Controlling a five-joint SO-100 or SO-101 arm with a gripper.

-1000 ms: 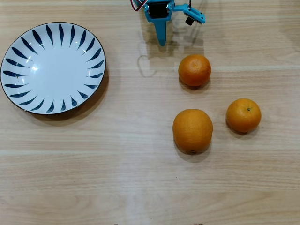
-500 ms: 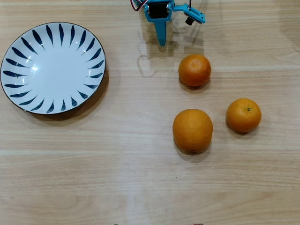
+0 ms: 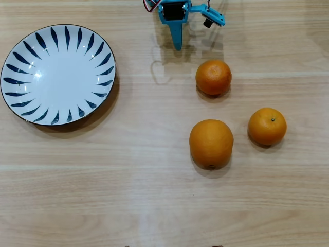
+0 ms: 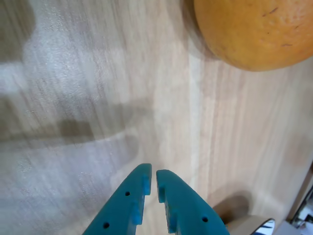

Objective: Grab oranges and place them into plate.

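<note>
In the overhead view three oranges lie on the wooden table right of centre: a small one (image 3: 213,77) nearest the arm, a larger one (image 3: 211,143) below it, and another small one (image 3: 267,126) to the right. The white plate (image 3: 103,56) with dark blue strokes sits empty at the upper left. My blue gripper (image 3: 177,46) points down from the top edge, up and to the left of the nearest orange, apart from it. In the wrist view the teal gripper (image 4: 152,174) is shut on nothing just above the bare wood, and an orange (image 4: 254,29) fills the upper right corner.
Light wooden tabletop (image 3: 144,195) runs across the whole overhead view. A black part on a blue bracket (image 3: 209,19) sticks out to the right of the arm at the top edge.
</note>
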